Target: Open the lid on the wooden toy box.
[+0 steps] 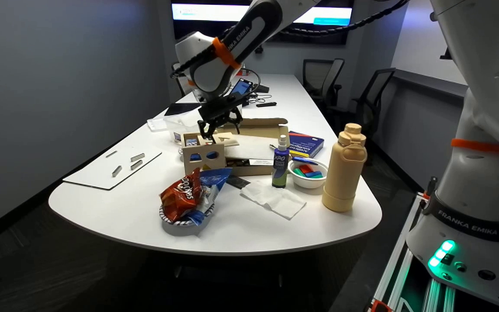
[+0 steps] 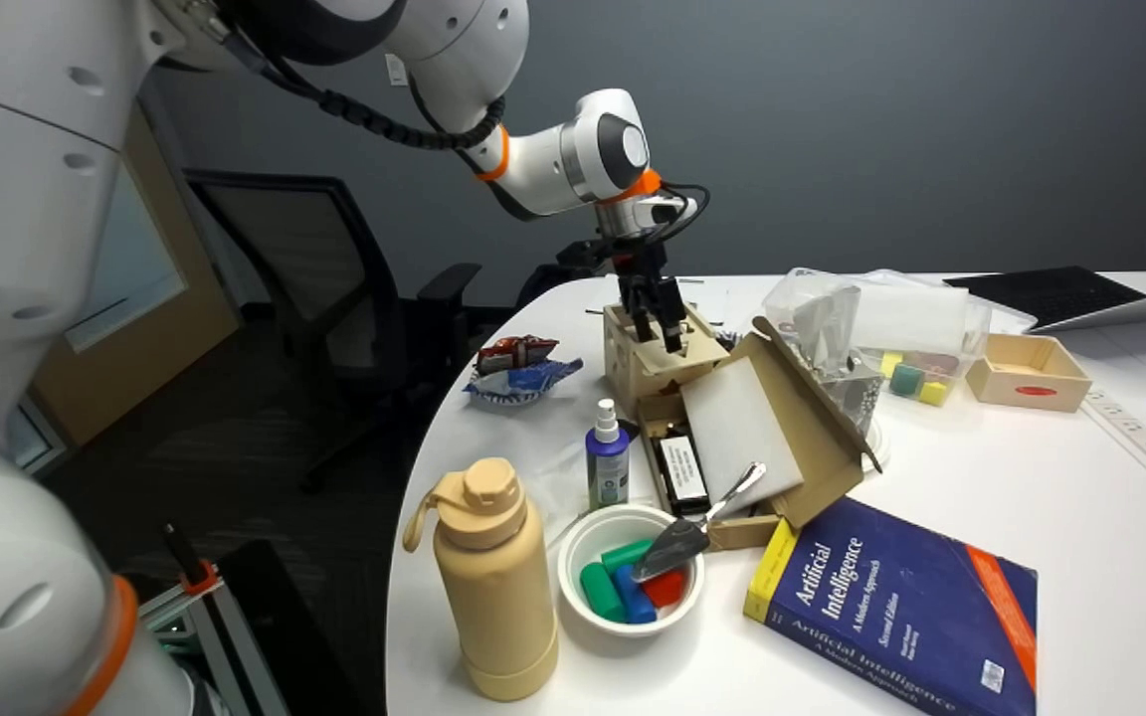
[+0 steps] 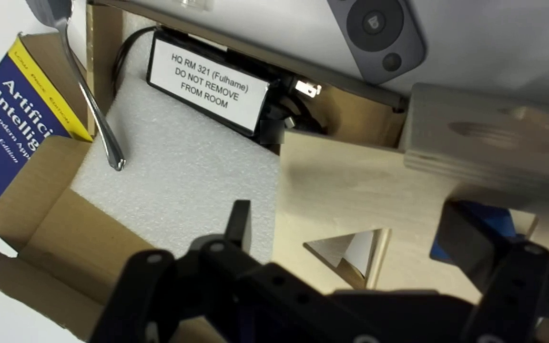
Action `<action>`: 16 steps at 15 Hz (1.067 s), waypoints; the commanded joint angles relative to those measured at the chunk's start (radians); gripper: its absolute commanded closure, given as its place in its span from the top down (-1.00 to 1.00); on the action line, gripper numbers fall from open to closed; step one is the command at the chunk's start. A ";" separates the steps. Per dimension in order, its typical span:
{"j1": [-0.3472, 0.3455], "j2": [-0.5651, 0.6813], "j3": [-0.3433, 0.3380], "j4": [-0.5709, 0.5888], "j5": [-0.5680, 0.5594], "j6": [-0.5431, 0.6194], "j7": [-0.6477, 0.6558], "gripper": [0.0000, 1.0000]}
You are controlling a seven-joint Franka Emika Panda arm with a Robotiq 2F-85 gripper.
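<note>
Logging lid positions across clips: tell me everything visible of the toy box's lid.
The lid is a thin, flat, pale panel, apparently wood, with a triangular cutout and a partly hidden second opening showing blue. It sits atop the wooden toy box, off-centre, one end projecting toward the cardboard box. The jaws stand open nearby; whether they touch it can't be told.

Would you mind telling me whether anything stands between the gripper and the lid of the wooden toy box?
Nothing visible does. In the wrist view, the gripper is open, its jaws appearing either side of one edge of the lid, with bare wood showing between them. Whether they touch it, I cannot tell.
</note>
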 commanded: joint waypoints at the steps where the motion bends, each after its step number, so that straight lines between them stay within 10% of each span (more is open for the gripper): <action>1: -0.013 -0.003 -0.013 -0.008 0.014 -0.010 0.011 1.00; 16: -0.201 -0.167 0.086 -0.014 0.526 -0.024 -0.368 1.00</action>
